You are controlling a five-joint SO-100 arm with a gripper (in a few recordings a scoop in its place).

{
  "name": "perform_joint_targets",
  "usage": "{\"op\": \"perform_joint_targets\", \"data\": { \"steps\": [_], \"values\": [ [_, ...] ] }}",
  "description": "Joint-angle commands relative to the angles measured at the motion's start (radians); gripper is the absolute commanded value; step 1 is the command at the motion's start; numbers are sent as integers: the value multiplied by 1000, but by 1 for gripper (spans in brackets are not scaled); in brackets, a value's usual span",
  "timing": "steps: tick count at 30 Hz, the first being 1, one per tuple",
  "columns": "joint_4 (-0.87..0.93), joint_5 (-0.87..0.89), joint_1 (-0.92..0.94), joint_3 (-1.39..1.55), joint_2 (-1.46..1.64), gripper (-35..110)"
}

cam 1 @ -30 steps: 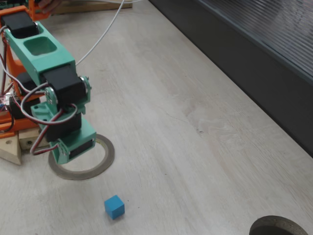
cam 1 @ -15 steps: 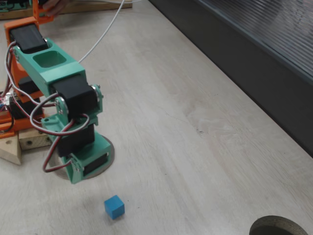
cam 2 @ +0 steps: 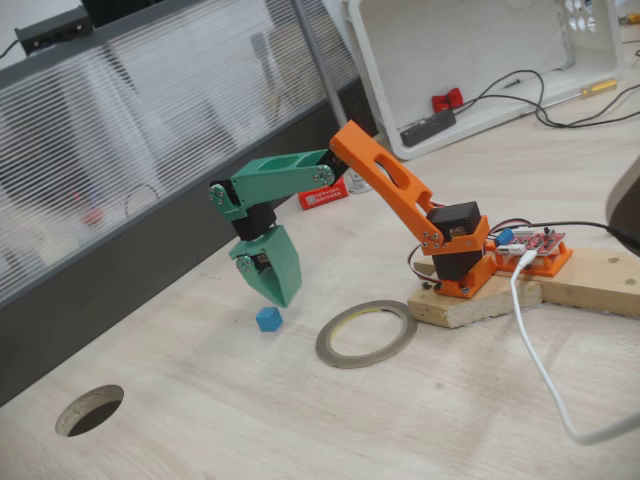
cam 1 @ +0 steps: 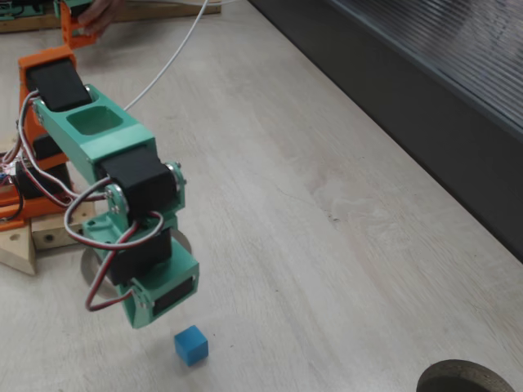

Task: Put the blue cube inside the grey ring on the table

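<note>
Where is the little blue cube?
The blue cube sits on the table, left of the grey ring in a fixed view, just below the green gripper.

We see a pale wood-grain counter [cam 2: 200, 420] carrying the blue cube [cam 2: 268, 319] and, just beside it but apart, the flat grey ring [cam 2: 366, 334]. A wooden base block [cam 2: 560, 280] and a white cable [cam 2: 545, 370] also lie on it.

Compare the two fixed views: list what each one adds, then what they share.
In a fixed view, a person's hand sits at the top edge, and the arm hides most of the grey ring. In a fixed view, the whole ring lies open, with a white tray and a red circuit board behind. Both fixed views show the blue cube on the table, outside the ring, with the tool hanging close by it.
</note>
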Motion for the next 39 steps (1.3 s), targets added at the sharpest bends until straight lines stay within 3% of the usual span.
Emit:
{"op": "perform_joint_targets", "data": {
  "steps": [1,23,39],
  "values": [
    [-6,9,18,-77,-11,1],
    [-6,9,18,-357,-169,1],
    [-6,9,17,-364,-170,1]
  ]
}}
